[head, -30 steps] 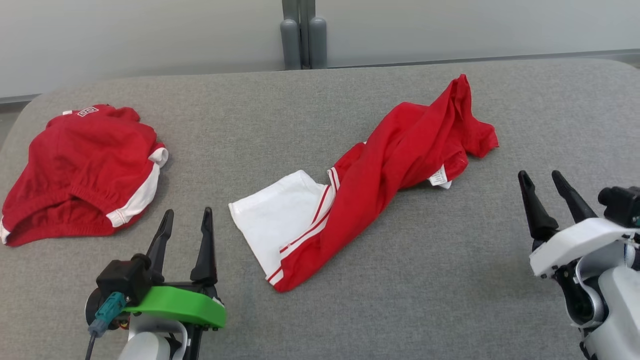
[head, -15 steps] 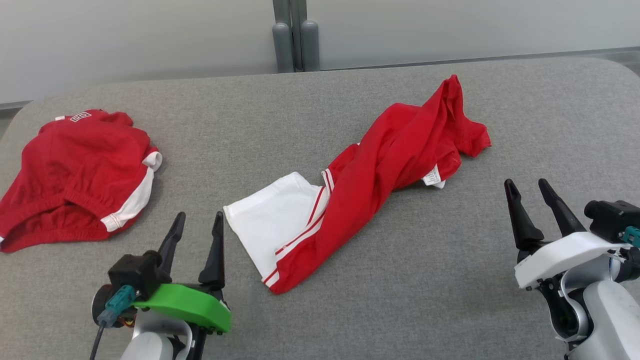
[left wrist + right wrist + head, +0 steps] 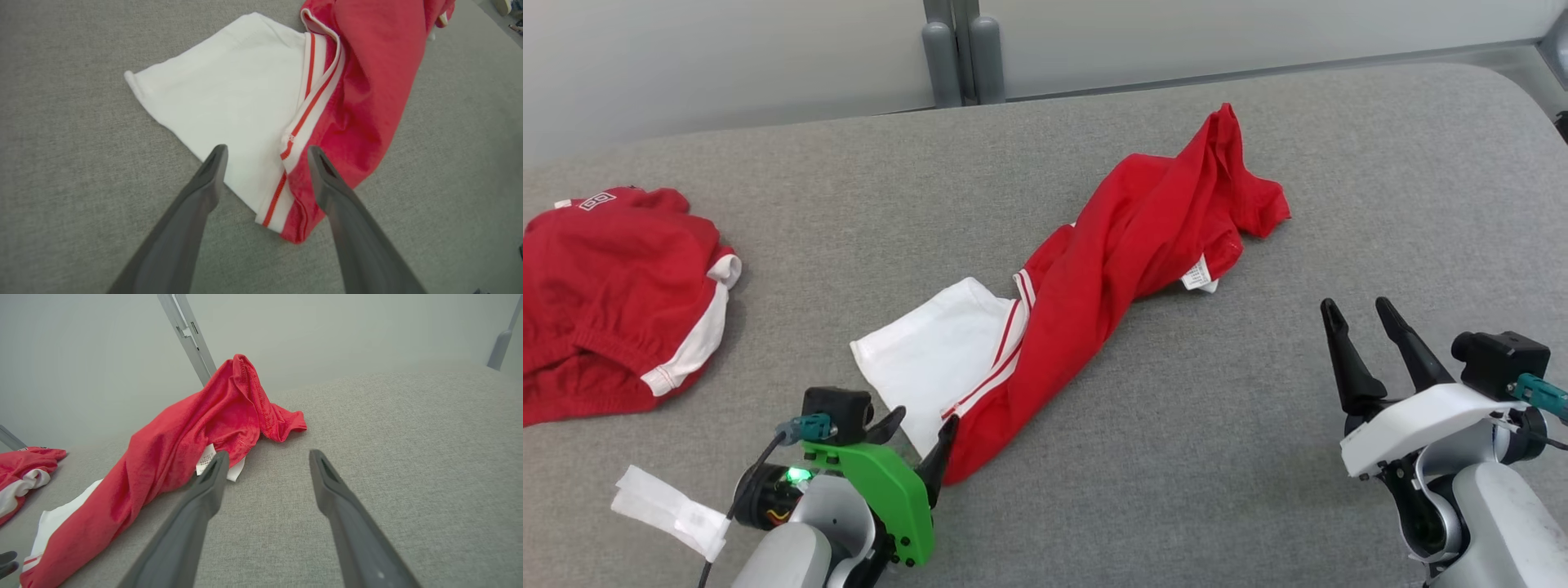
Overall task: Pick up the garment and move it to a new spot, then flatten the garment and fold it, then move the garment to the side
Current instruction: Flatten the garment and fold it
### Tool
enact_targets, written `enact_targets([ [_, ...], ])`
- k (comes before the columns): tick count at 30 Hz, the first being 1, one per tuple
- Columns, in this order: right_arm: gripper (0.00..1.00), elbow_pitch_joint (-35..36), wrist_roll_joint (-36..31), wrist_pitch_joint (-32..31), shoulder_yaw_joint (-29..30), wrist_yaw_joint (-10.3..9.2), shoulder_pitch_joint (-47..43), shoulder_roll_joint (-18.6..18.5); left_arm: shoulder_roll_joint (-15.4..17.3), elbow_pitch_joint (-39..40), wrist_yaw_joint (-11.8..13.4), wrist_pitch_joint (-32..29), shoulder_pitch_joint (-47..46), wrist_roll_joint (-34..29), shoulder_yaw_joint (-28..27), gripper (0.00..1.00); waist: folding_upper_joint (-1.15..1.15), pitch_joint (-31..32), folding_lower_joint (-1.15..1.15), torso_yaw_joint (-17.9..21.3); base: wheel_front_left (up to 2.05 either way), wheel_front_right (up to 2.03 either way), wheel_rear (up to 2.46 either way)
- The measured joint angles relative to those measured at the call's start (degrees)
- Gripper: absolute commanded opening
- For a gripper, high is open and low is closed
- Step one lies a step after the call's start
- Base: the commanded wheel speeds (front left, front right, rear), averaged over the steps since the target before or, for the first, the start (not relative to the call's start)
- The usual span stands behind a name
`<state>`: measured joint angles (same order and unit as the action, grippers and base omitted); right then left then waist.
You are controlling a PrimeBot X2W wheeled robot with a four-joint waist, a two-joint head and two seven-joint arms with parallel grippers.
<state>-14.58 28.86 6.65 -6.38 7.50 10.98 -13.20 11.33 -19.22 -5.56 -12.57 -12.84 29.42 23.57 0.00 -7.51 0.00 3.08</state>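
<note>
My left gripper (image 3: 925, 418) hangs with its fingers spread wide and empty, straddling the striped hem corner of the garment (image 3: 1111, 253) at 7 o'clock on the desk (image 3: 1176, 474). The garment lies twisted toward 1 o'clock and looks light, limp and prone to bunching. I'd pinch that corner. My right gripper (image 3: 1354, 304), at 4 o'clock, stands wide, holding nothing.

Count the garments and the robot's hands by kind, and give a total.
Garments: 2, the twisted red-and-white garment and the crumpled red garment.
Hands: 2, the left hand and the right hand.
Total: 4.
</note>
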Motion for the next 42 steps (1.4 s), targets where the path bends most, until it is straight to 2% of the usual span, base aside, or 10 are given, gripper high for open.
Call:
enact_targets([
  [8, 1.0, -1.13, -0.09, 0.52, -0.53, 0.0, 0.53, 0.63, -0.19, -3.63, -1.01, -2.24, -1.99, 2.61, 1.72, 1.0, 0.0, -1.66, 0.0, 1.9, 0.0, 0.0, 0.0],
  [9, 1.0, -1.31, -0.09, 0.57, -0.71, 0.0, 0.68, 0.74, -0.1, -3.97, -1.2, -2.46, -2.29, 2.63, 2.37, 0.97, 0.0, -1.84, 0.0, 2.09, 0.0, 0.0, 0.0],
  [10, 1.0, -1.59, -0.08, 0.87, -0.91, 0.0, 1.01, 0.89, 0.32, -4.1, -1.43, -1.96, -2.71, 2.61, 3.11, 0.02, 0.0, -2.12, 0.0, 2.36, 0.0, 0.0, 0.0],
  [15, 1.0, -2.24, -0.03, 1.6, -0.96, 0.0, 1.09, 1.18, 2.45, -1.36, -1.54, 0.94, -3.38, 2.37, 3.48, 0.0, 0.0, -2.26, 0.0, 2.78, 0.0, 0.0, 0.0],
  [19, 1.0, -2.5, 0.2, 2.54, -0.21, 0.0, 1.09, 1.29, 3.68, 6.43, -1.69, 1.45, -3.85, 4.17, 3.35, 0.0, 0.0, -1.88, 0.0, 3.12, 0.0, 0.0, 0.0],
  [24, 1.0, -2.61, 0.22, 2.78, 0.08, 0.0, 1.13, 1.03, 9.73, 15.0, -1.82, -2.67, -10.28, 5.65, 2.8, 0.0, 0.0, -1.7, 0.0, 3.8, 0.0, 0.0, 0.0],
  [27, 1.0, -2.31, 0.22, 2.86, -0.12, 0.0, 1.88, 1.09, 12.0, 15.24, -1.82, -6.91, -15.23, 8.88, 1.42, 0.0, 0.0, -1.98, 0.0, 4.74, 0.0, 0.0, 0.0],
  [33, 1.0, -1.96, 0.4, 3.98, -1.64, 0.0, 4.95, 2.08, 16.79, 6.35, -1.91, -12.9, -26.33, 12.93, -1.26, 0.0, 0.0, -4.49, 0.0, 7.28, 0.0, 0.0, 0.0],
  [42, 1.0, -4.45, 1.32, 6.33, -4.19, 0.0, 9.14, 3.67, 20.34, -11.9, -1.91, -8.43, -37.82, 13.77, -2.97, 0.0, 0.0, -9.89, 0.0, 12.71, 0.0, 0.0, 0.0],
])
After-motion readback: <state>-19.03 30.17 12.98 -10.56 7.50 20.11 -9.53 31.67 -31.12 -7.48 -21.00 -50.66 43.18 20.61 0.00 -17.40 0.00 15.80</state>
